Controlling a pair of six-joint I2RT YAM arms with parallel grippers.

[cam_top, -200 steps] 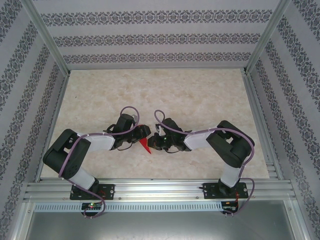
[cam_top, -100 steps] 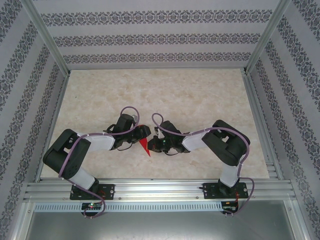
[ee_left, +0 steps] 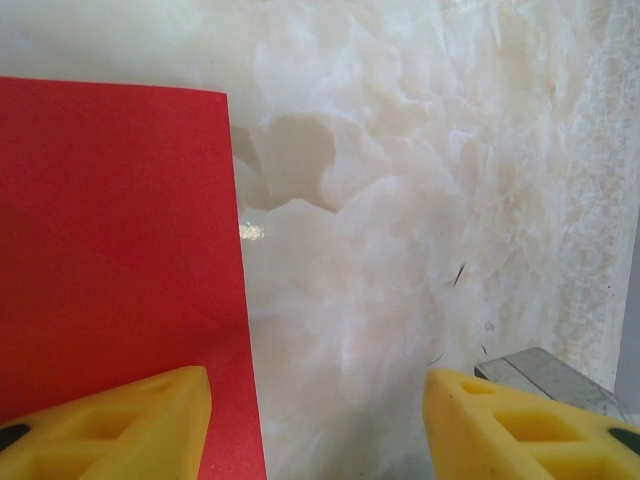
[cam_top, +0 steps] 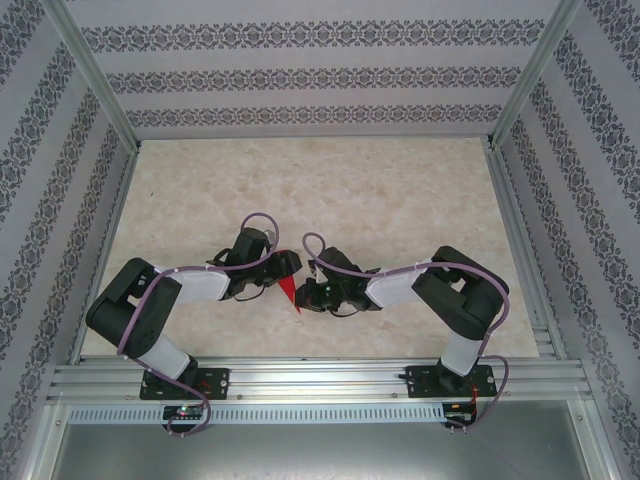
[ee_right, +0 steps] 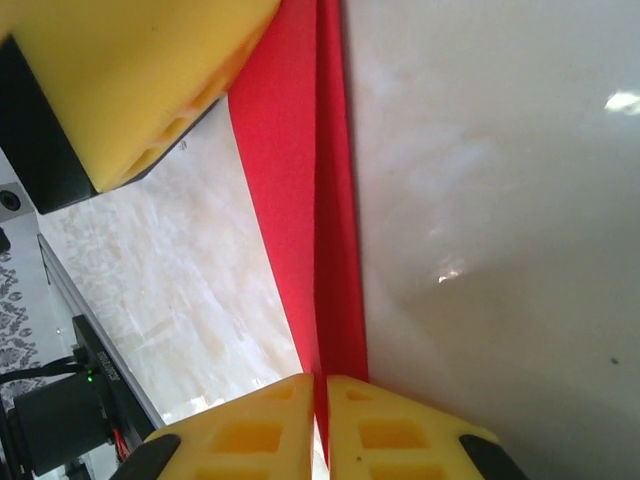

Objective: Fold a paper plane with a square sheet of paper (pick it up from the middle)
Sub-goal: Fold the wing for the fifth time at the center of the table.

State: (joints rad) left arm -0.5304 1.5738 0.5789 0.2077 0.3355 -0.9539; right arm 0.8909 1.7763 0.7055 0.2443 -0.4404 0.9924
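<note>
- My right pincer (ee_right: 320, 392) is closed. Its two yellow tips are pressed together on the edge of the red paper plane (ee_right: 300, 200), at the bottom of my right wrist view.
- The paper is already a narrow pointed shape with a long crease in the middle. In the top view it is a small red triangle in the lower centre of the frame, between my two arms, with the point toward the bottom.
- My left pincer (ee_left: 315, 420) is about half open, and only the right edge of the paper reaches into the gap. Its left finger (ee_left: 130, 420) is over the paper's lower corner. I cannot tell if it presses there.
- The paper is flat on the worktop (cam_top: 330, 190) under the left finger, in the left half of my left wrist view.
- I judge the step to be one of the last folds: the right side pinches the crease while the left side steadies the body.
- The next move needs a slow pull or press along the crease, with the left finger keeping the paper from sliding. Thin paper can tear or lose its line.
</note>
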